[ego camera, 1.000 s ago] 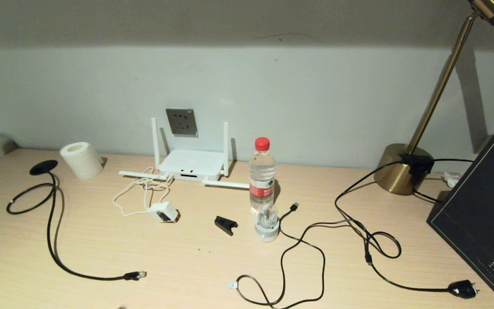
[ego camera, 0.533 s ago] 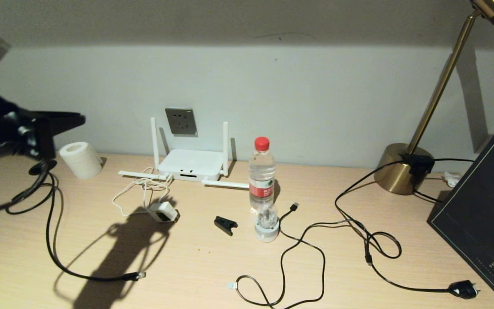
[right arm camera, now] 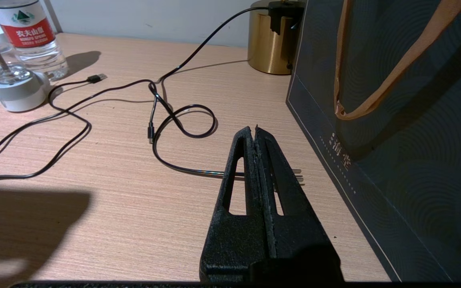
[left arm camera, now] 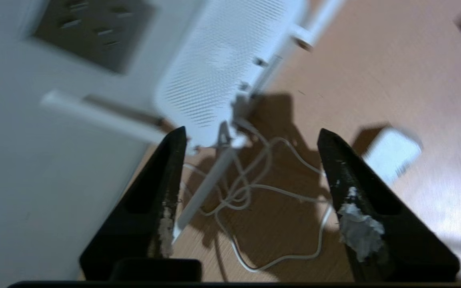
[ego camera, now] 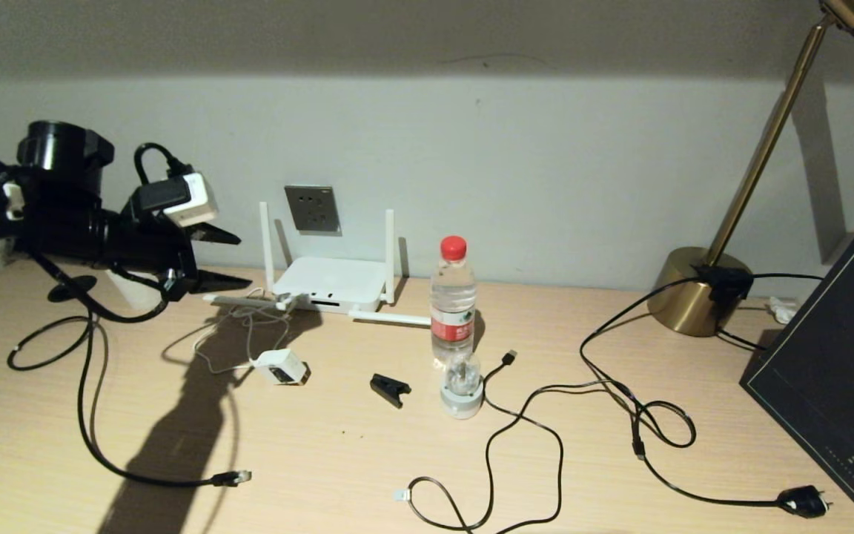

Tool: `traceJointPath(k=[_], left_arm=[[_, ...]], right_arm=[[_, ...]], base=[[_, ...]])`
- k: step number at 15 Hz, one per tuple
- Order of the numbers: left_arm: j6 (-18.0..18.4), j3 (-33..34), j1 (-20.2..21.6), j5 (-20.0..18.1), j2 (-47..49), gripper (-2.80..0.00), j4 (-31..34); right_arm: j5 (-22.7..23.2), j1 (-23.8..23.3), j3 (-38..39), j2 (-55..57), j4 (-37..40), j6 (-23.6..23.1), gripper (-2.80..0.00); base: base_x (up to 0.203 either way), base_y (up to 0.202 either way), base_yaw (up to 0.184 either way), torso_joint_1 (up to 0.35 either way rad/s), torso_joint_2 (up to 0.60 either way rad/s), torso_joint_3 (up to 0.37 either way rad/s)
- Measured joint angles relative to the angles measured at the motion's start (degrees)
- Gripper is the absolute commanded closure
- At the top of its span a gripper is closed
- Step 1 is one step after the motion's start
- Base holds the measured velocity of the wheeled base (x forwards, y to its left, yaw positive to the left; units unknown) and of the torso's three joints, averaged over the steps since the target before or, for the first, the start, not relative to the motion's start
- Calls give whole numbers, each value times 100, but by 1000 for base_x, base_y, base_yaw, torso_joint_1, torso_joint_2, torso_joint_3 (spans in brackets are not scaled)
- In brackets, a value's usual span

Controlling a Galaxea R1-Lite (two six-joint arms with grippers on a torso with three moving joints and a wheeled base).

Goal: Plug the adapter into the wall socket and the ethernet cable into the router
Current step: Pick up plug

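The white adapter (ego camera: pixel 281 366) lies on the table in front of the router (ego camera: pixel 330 282), its thin white cord (left arm camera: pixel 254 188) looped between them. The grey wall socket (ego camera: pixel 313 210) sits on the wall just above the router. My left gripper (ego camera: pixel 243 259) hovers open to the left of the router, above the cord, holding nothing; in its wrist view (left arm camera: pixel 251 131) the adapter (left arm camera: pixel 392 154) lies beyond one finger. The ethernet cable (ego camera: pixel 86 400) runs along the left side to its plug (ego camera: pixel 234 478). My right gripper (right arm camera: pixel 254 129) is shut and empty, low over the table's right side.
A water bottle (ego camera: pixel 453 297), a small glass-domed object (ego camera: pixel 462 389) and a black clip (ego camera: pixel 390 389) stand mid-table. A thin USB cable (ego camera: pixel 523 423) and the lamp cord's plug (ego camera: pixel 801 500) lie to the right. Brass lamp base (ego camera: pixel 694 293) and dark bag (ego camera: pixel 835 371) fill the right.
My left arm has swung in from the left edge toward the router, gripper open, and its shadow has spread over the cord and table. The objects have not moved.
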Motion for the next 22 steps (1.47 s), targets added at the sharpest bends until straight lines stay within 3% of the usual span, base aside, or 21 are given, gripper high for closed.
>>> traceJointPath(k=[3,5,8,16,22], left_arm=[[1810,-742,-151,245,382,-280,1571],[2309,-1112,-255,430,506,-280,2404],[2406,-1329,-369,800,600,-280,3079],[2684,-1527,-613,844,1435,-280,3093],[2690,-1534,-714,849,1781,-280,3091]], right_arm=[[1,0,0,0,1,-1,0],[-1,0,0,0,2,0,0],[1,0,0,0,0,-1,0],[-1,0,0,0,-2,-1,0],[-2,0,0,0,0,1,0]], base=[[0,0,0,0,0,0],[0,0,0,0,0,0],[0,0,0,0,0,0],[0,0,0,0,0,0],[0,0,0,0,0,0]])
